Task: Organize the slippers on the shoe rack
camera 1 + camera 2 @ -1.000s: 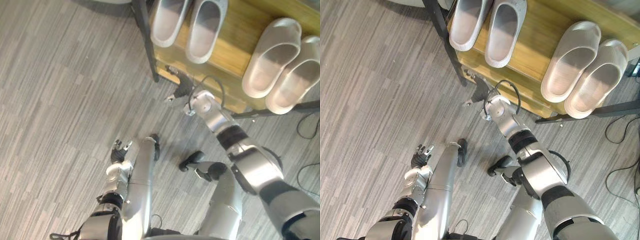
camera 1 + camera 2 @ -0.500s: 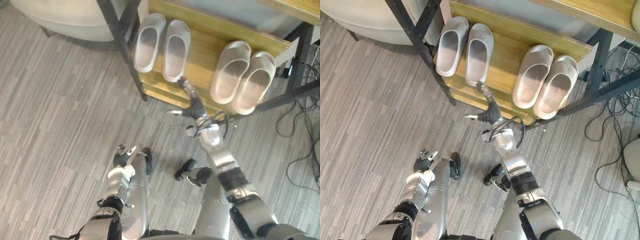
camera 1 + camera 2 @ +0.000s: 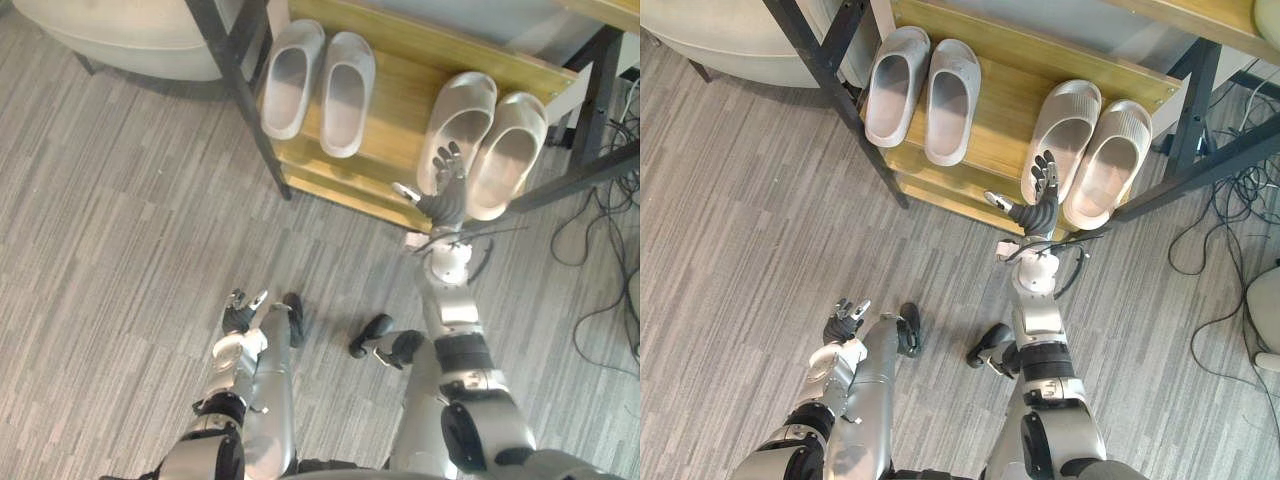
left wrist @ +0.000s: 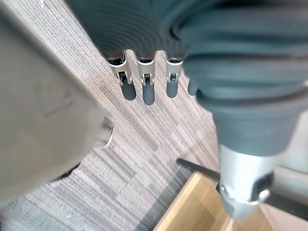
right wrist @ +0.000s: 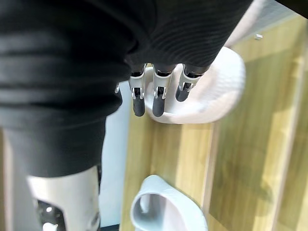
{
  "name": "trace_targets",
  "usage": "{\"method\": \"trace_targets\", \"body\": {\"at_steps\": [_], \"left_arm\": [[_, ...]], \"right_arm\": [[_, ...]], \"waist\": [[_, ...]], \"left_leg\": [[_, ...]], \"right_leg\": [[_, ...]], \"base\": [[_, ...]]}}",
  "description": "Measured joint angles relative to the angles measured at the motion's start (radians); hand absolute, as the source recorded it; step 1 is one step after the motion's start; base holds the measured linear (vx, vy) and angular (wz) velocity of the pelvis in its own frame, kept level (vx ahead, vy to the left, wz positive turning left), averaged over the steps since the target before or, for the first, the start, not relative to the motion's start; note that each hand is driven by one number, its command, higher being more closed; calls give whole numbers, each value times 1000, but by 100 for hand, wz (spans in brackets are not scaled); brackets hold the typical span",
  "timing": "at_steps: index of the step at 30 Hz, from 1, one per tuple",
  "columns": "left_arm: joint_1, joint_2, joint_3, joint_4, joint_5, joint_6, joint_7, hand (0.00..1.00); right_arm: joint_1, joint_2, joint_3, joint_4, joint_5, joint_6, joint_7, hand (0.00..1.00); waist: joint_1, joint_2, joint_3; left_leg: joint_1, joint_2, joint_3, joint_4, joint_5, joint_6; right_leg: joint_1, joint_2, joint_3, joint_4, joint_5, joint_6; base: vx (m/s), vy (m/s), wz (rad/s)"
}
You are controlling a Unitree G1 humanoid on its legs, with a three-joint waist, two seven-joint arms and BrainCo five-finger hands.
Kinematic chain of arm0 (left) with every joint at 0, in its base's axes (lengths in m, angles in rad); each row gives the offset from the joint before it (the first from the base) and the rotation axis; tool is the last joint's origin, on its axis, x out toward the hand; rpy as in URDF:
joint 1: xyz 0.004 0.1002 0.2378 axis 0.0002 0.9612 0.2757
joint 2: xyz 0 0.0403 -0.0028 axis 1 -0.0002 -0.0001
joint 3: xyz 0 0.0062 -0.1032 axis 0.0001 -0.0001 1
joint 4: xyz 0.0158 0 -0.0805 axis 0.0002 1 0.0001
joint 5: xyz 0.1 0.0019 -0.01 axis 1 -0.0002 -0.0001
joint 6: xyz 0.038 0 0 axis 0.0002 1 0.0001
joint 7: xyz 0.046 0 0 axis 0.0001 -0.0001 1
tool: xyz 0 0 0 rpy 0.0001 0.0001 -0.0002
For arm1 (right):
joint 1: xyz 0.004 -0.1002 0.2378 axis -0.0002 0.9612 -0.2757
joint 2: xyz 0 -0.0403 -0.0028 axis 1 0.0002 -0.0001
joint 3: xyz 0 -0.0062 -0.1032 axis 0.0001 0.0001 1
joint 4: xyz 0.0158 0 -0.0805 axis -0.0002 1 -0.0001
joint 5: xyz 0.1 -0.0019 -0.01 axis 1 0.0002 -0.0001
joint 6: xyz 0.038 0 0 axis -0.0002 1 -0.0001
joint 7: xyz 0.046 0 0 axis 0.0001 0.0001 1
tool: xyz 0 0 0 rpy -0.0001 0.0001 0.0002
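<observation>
Slippers all on the rack's wooden shelf (image 3: 398, 100), in twos: grey pair (image 3: 345, 80) by the left post, beige pair (image 3: 505, 150) to the right, each pair lined up side by side. Change in the last half second: the right robot hand (image 3: 447, 190) swung from the shelf's front edge near the grey pair to the near end of the beige pair's inner slipper. Its fingers are straight and spread, holding nothing; can't tell if it touches. Reads as a last nudge or check, so the task looks nearly done. The left robot hand (image 3: 240, 312) hangs low over the floor (image 3: 120, 220), fingers relaxed, empty.
</observation>
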Motion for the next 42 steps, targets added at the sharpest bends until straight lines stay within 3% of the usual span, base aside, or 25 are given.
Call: {"method": "trace_targets", "body": {"at_steps": [15,42], "left_arm": [[-18,-1,52,0,-1,-4,6,0],[-34,-13,78,30,-1,-7,27,0]], "right_arm": [[-164,29,-7,189,108,20,10,0],[-363,-8,57,352,148,20,32,0]], "waist": [[12,3,2],[63,18,7]], "left_leg": [[-74,-4,-19,33,-7,0],[-154,-19,-46,75,-11,4]], "right_leg": [[-60,-7,-3,29,-9,-1],[-116,-38,-19,81,-32,-4]], "base": [[-15,36,2],[-16,44,3]]}}
